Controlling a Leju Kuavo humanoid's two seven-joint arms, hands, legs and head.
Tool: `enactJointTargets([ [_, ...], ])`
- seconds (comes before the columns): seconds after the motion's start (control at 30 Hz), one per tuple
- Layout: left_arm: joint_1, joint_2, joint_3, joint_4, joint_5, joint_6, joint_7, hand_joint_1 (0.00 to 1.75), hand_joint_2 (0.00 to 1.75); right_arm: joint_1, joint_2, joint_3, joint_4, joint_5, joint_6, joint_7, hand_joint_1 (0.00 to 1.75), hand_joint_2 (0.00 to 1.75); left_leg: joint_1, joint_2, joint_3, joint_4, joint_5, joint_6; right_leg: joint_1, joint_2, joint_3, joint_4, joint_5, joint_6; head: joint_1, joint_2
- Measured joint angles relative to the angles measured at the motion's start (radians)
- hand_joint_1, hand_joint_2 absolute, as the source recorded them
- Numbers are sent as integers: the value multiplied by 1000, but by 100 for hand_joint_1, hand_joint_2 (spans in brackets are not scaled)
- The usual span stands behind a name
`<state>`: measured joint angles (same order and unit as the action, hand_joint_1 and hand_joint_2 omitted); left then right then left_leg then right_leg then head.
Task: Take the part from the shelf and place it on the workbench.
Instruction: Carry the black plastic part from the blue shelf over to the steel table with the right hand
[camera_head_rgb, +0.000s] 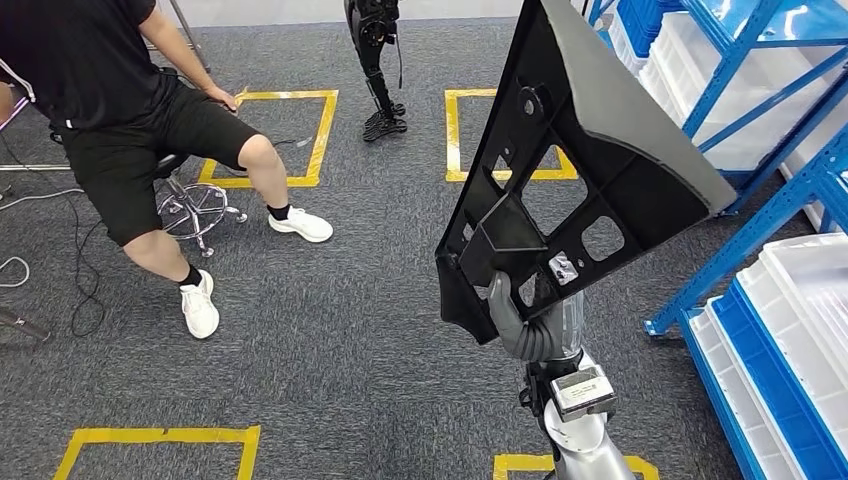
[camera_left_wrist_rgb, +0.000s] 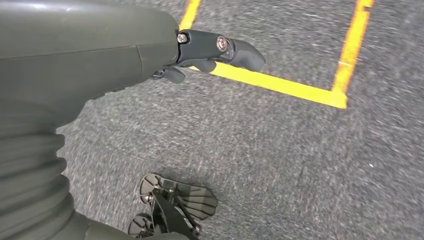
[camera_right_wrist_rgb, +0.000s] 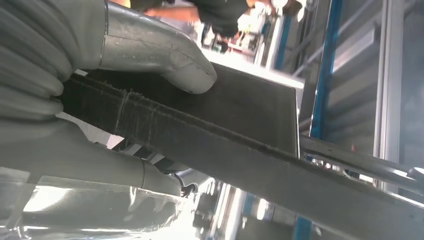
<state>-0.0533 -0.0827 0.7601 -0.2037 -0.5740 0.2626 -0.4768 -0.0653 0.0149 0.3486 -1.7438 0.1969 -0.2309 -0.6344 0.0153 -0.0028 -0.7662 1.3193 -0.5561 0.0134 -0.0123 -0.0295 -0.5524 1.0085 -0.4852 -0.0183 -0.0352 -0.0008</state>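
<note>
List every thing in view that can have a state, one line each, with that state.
Large black plastic panel part with cut-outs: lifted off the shelf, held upright and tilted.
Right hand: grips the part's lower edge.
Left hand: holds nothing, fingers slightly curled, above the carpet.
Blue metal shelf: holds white and blue bins.
Person on a stool: seated.

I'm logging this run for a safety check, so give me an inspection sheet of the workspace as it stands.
Surface: grey carpet with yellow tape squares; no workbench seen.
Job's things: large black part, held upright, off the blue shelf.
Clutter: white bins on the shelf.
Hands: right hand grips the part's lower edge; left hand hangs over the floor, holding nothing.
Cables: black cables on the floor.
Surroundings: seated person on a stool.
</note>
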Motion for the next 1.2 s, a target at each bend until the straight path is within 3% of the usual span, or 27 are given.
enactJointTargets([
  [0.03, 1, 0, 1, 0, -1, 0, 0, 0, 175, 0, 0, 0, 1, 0, 0, 0, 175, 175, -2, 1, 0, -9, 17, 6, 4, -10, 2, 0, -2, -3, 0, 0],
  [0.07, 1, 0, 1, 0, -4, 1, 0, 0, 175, 0, 0, 0, 1, 0, 0, 0, 175, 175, -6, 5, 23, -59, 50, 16, 8, -20, 6, 0, -6, -6, 0, 0],
  [0.13, 0, 2, 1, 0, -9, 1, 0, 0, 175, -1, 0, 0, 2, 0, -1, 0, 175, 175, -27, 44, 97, -201, 113, 44, 13, -38, 16, -2, -13, -7, 0, 0],
  [0.2, -4, 6, 1, -1, -13, 0, 0, 0, 175, -1, -1, 0, 2, 0, -4, -1, 175, 175, -46, 78, 139, -280, 131, 64, 14, -56, 23, -8, -18, -3, 0, 0],
  [0.27, -5, 11, 1, -1, -15, 0, 1, 0, 175, 1, 0, -1, 2, 0, -7, -2, 175, 175, -52, 67, 147, -300, 131, 72, 15, -76, 31, -19, -19, 3, -1, 0],
  [0.3, -4, 12, 1, -1, -15, -1, 1, 0, 175, 2, 0, -1, 2, 0, -8, -3, 175, 175, -49, 55, 158, -316, 137, 75, 16, -73, 34, -21, -21, 6, 0, 0],
  [0.37, -4, 13, 1, -1, -16, -3, 2, 0, 175, 2, -1, -2, 0, 0, -9, -4, 175, 175, -39, 32, 185, -354, 154, 83, 18, -30, 18, 23, -43, 4, 2, 0],
  [0.43, -8, 12, 1, -1, -19, -6, 3, 0, 175, 5, -4, -4, 0, 0, -10, -5, 175, 175, -32, 5, 194, -367, 162, 85, 10, 17, -46, 144, -88, 1, 5, 0],
  [0.5, -10, 9, 1, -1, -20, -9, 4, 0, 175, 10, -7, -6, 0, 0, -10, -6, 175, 175, -29, -24, 194, -366, 159, 79, -2, 27, -109, 242, -112, 12, 7, 0],
  [0.53, -9, 8, 1, -1, -20, -10, 4, 0, 175, 11, -8, -7, 0, 0, -11, -6, 175, 175, -26, -39, 194, -363, 157, 73, -8, 28, -118, 241, -100, 24, 6, 0],
  [0.6, -7, 6, 1, 0, -21, -9, 6, 0, 175, 10, -9, -8, 0, 0, -11, -6, 175, 175, -16, -67, 193, -347, 146, 54, -23, 37, -77, 128, -36, 58, 7, 0],
  [0.63, -7, 7, 1, 0, -22, -9, 8, 0, 175, 10, -9, -9, 0, 0, -11, -5, 175, 175, -13, -79, 189, -334, 139, 42, -27, 50, -53, 69, -8, 69, 8, 0],
  [0.67, -7, 9, 1, -1, -23, -7, 11, 0, 175, 10, -9, -10, -1, 0, -12, -5, 175, 175, -12, -89, 183, -320, 130, 31, -30, 62, -33, 26, 10, 71, 9, 0],
  [0.7, -6, 10, 1, -1, -24, -5, 15, 0, 175, 10, -9, -11, -2, 0, -12, -3, 175, 175, -11, -97, 177, -310, 124, 22, -29, 71, -25, 10, 16, 65, 9, 0],
  [0.77, -2, 11, 1, 0, -25, -1, 20, 0, 175, 8, -7, -13, -5, 0, -12, 0, 175, 175, -7, -108, 167, -302, 121, 14, -25, 68, -24, 13, 16, 42, 9, 0],
  [0.8, 1, 11, 1, 0, -24, -1, 22, 0, 175, 6, -6, -14, -5, -1, -11, 2, 175, 175, -4, -104, 164, -299, 119, 12, -24, 61, -23, 13, 16, 35, 9, 0],
  [0.87, 3, 10, 2, 0, -22, 1, 23, 0, 175, 3, -5, -15, -6, -3, -11, 5, 175, 175, 1, -63, 145, -256, 95, 5, -22, 47, -19, 12, 16, 22, 5, 0],
  [0.93, -1, 10, 2, 0, -22, 3, 24, 0, 175, 5, -5, -17, -6, -8, -10, 6, 175, 175, 2, -14, 85, -138, 38, 0, -14, 29, -16, 12, 12, 11, 2, 0],
  [1.0, -2, 9, 2, 0, -22, 6, 26, 0, 175, 10, -5, -18, -6, -15, -10, 3, 175, 175, 3, -1, 18, -21, -3, 1, -4, 8, -15, 12, 7, 4, 2, 0],
  [1.03, -1, 9, 2, 0, -22, 7, 27, 0, 175, 13, -5, -18, -6, -17, -10, 1, 175, 175, 2, 0, 6, -6, 2, 6, 1, -2, -14, 12, 5, 1, 2, 0],
  [1.07, -1, 9, 2, 0, -22, 9, 29, 0, 175, 14, -5, -18, -6, -18, -10, 0, 175, 175, -1, 2, 16, -31, 26, 14, 5, -11, -12, 12, 2, -1, 2, 0],
  [1.1, 0, 9, 3, 0, -22, 11, 30, 0, 175, 15, -5, -18, -6, -19, -10, -1, 175, 175, -8, 10, 45, -90, 61, 26, 9, -20, -7, 11, -1, -3, 2, 0],
  [1.17, -3, 13, 5, 0, -22, 14, 31, 0, 175, 14, -5, -19, -7, -19, -11, -4, 175, 175, -31, 56, 114, -219, 113, 57, 13, -38, 2, 8, -8, -3, 3, 0],
  [1.2, -5, 16, 6, -1, -22, 15, 31, 0, 175, 14, -5, -19, -7, -19, -11, -5, 175, 175, -42, 76, 135, -259, 122, 67, 13, -48, 6, 6, -10, -1, 2, 0],
])
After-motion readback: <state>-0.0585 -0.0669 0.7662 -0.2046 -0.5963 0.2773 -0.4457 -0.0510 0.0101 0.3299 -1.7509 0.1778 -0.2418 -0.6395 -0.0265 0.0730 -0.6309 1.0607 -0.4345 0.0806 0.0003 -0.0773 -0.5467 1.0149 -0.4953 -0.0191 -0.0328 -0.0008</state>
